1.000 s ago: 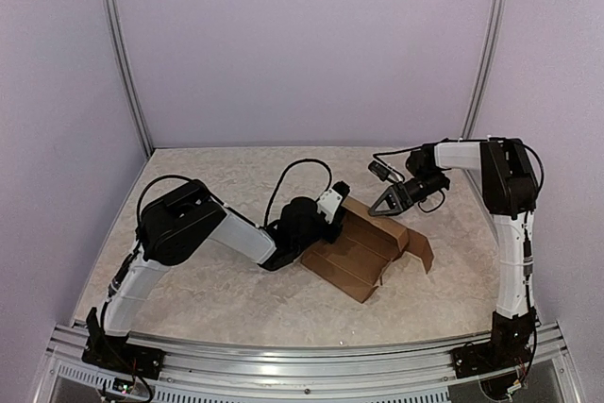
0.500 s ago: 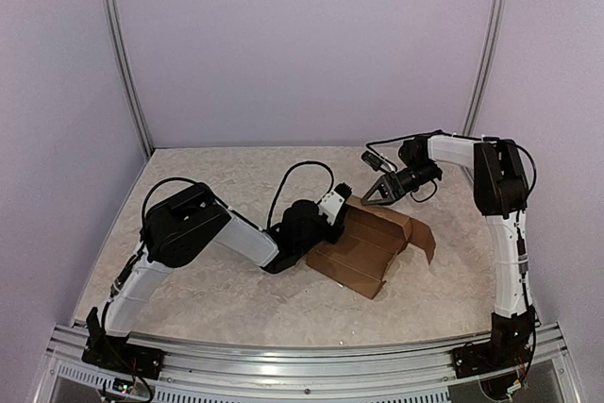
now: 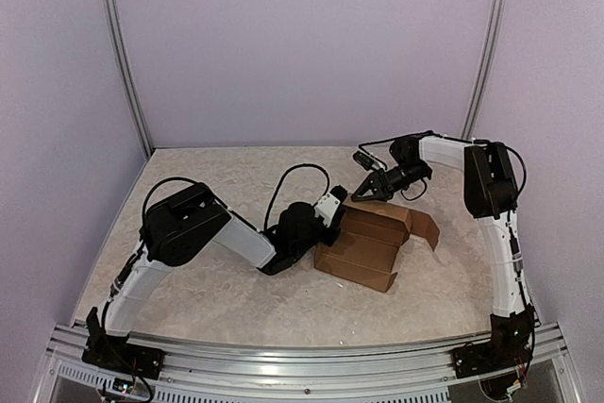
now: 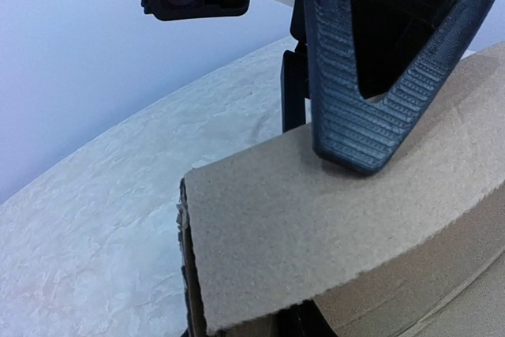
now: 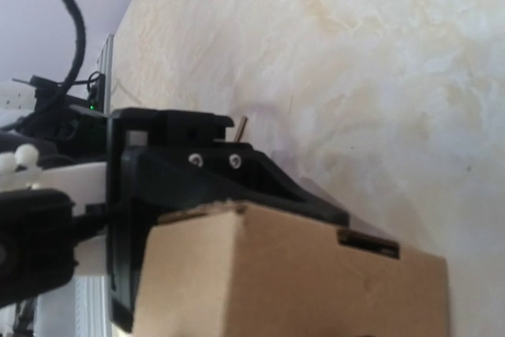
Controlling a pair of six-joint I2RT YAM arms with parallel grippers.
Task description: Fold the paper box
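Note:
The paper box [image 3: 363, 254] is a brown cardboard blank, partly folded, lying mid-table with one flap [image 3: 427, 226] standing out at its right end. My left gripper [image 3: 332, 212] is at the box's left end, shut on its wall. In the left wrist view cardboard [image 4: 331, 219] hides my own jaws. My right gripper [image 3: 363, 192] hangs open over the box's far left corner. One of its ribbed fingers [image 4: 371, 132] rests on the top edge of the raised panel. The right wrist view shows the box [image 5: 316, 282] with the left gripper's finger [image 5: 237, 179] lying along it.
The pale marbled tabletop [image 3: 217, 186] lies all around the box. Purple walls and two metal posts [image 3: 127, 92] close in the back and sides. An aluminium rail [image 3: 302, 356] runs along the near edge, between the arm bases.
My right gripper has swung left from the box's far right side to its far left corner. The box has turned and shifted slightly. The left arm barely moved.

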